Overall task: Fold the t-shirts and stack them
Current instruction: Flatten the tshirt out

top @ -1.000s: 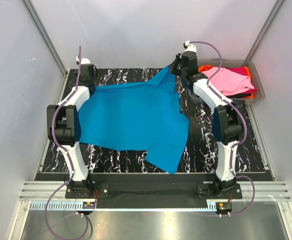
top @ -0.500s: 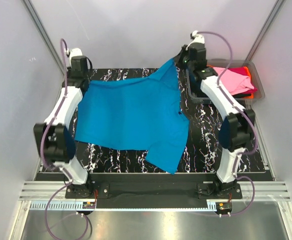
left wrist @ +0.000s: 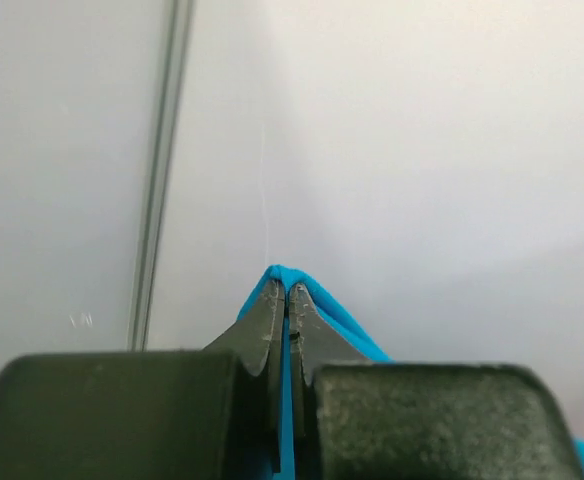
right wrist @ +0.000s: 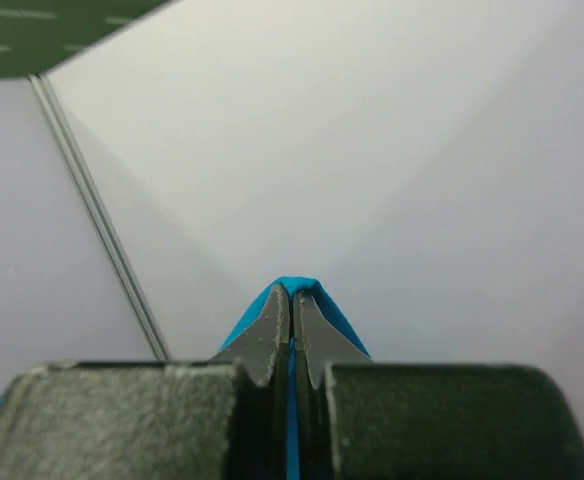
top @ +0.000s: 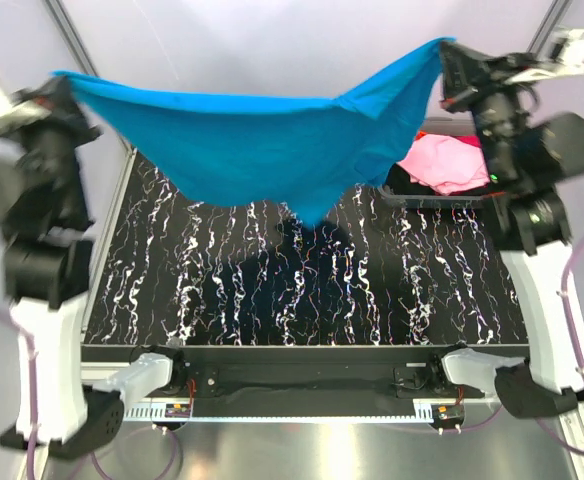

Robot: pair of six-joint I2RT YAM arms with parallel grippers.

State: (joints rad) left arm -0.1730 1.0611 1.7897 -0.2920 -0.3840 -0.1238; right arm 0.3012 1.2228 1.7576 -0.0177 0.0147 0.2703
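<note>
At the bottom edge of the overhead view the two arm bases are seen bolted to a black rail; just beyond them the black marbled table (top: 222,290) is spread across the middle of the frame, and a soft shadow is cast on it near the centre.

Above the table, and clear of it, the turquoise t-shirt (top: 262,140) is held stretched across the upper part of the frame; it is strung from the upper left to the upper right, it sags in between, and its lowest point hangs down just right of centre.

At the upper left the left gripper (top: 62,85) is seen blurred, with one corner of the shirt in it; in the left wrist view the jaws are pressed together on a fold of turquoise cloth, which shows on both sides of the fingertips (left wrist: 275,300). At the upper right the right gripper (top: 450,52) is clamped on the opposite corner; in the right wrist view the same pinch is shown (turquoise cloth wrapped over the closed tips).

Below the right gripper, at the right edge of the table, the plastic bin (top: 417,198) is partly covered by the hanging shirt; a pink t-shirt (top: 442,165) is seen lying in it, crumpled.

Behind everything the pale walls (top: 272,40) are seen.
</note>
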